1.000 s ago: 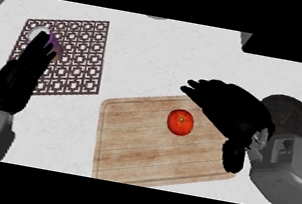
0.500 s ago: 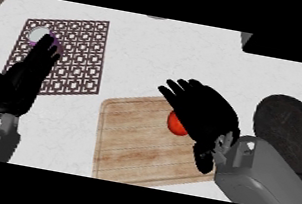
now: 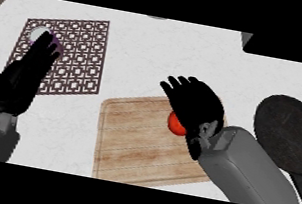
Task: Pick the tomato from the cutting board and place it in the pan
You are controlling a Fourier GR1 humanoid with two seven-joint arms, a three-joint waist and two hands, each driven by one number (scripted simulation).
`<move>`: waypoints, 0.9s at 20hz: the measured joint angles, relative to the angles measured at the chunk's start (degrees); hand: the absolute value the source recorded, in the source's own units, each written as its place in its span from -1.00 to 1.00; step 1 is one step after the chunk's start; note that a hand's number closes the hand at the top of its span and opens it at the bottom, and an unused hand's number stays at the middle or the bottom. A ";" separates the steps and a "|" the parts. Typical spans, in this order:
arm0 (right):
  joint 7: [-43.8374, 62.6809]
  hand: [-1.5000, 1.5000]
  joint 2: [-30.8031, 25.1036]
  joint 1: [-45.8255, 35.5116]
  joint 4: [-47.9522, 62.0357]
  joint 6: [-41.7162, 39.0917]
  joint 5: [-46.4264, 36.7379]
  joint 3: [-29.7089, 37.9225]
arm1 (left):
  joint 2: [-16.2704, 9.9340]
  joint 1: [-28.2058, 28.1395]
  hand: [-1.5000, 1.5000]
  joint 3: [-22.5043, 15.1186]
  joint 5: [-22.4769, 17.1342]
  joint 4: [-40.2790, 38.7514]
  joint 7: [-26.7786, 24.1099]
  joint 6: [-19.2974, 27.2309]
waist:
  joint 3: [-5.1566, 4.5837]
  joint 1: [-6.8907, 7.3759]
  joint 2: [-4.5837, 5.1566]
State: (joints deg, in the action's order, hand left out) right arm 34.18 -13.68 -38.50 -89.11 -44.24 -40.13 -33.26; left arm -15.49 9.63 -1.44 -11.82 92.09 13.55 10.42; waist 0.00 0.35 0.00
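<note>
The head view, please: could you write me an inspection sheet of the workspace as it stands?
Surface: pale counter, wood strips at both far corners.
Job's things: tomato on the cutting board, partly hidden under the right hand; dark pan to the right, nothing in it.
Clutter: patterned brown mat; small purple and white object on it, partly hidden.
Hands: right hand over the tomato, fingers spread, not closed round it; left hand open, resting over the mat.
Cables: nothing seen.
Surroundings: black block at the far right.

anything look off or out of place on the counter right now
Nothing stands out. The tomato sits on the cutting board under the right hand; the pan lies flat beside it.
</note>
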 measured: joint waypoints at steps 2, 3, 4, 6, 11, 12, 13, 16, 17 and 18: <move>-2.13 -1.00 0.28 1.16 1.05 1.26 -2.01 0.00 | 0.07 0.20 0.00 0.81 -0.06 -0.43 -0.01 -0.68 | 0.00 -0.06 0.01; -3.46 -1.00 0.27 1.23 1.77 1.31 -2.57 0.48 | 0.30 0.32 0.00 1.04 0.08 -1.22 -0.62 -1.10 | 0.00 -0.08 0.02; -4.81 -1.00 0.13 1.67 2.95 2.23 -3.74 0.27 | 0.54 -0.18 0.00 0.84 0.49 -0.59 -0.48 -1.04 | 0.00 -0.04 0.01; -6.73 -1.00 0.75 1.39 5.20 2.64 -5.37 0.76 | 0.95 -0.70 0.00 1.00 1.23 -0.44 -0.63 -0.99 | 0.01 -0.03 0.03; -10.65 -1.00 1.74 2.54 8.74 3.68 -9.29 1.03 | 1.18 0.17 0.00 2.63 1.09 -1.76 -1.00 -2.71 | 0.00 -0.10 0.03; -11.21 -1.00 1.85 3.19 8.53 3.69 -10.15 1.19 | 1.21 0.31 0.00 2.92 1.13 -1.66 -0.69 -2.95 | 0.00 -0.14 0.03; -11.29 -1.00 2.77 3.12 9.09 3.62 -10.89 1.31 | 1.11 0.71 0.00 3.25 1.10 -1.56 0.10 -3.09 | 0.00 -0.14 0.02; -13.48 -1.00 4.16 3.25 11.71 5.51 -12.83 2.45 | 1.84 -0.18 0.00 3.30 1.67 -1.12 -0.30 -3.54 | 0.00 -0.08 0.01; -14.39 -1.00 4.50 3.24 12.69 6.08 -13.43 2.87 | 2.06 0.31 0.00 3.45 2.10 -1.49 -0.31 -3.30 | 0.00 -0.09 0.02; -14.93 -1.00 4.80 3.89 13.06 6.57 -14.08 2.99 | 2.06 0.83 0.00 3.67 2.15 -1.76 0.12 -3.47 | 0.00 -0.12 0.02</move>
State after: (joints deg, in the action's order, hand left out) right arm 19.25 -8.88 -34.61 -76.05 -37.67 -54.21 -30.27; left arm -13.43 10.45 2.24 -9.67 90.33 13.68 6.95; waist 0.00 0.22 0.02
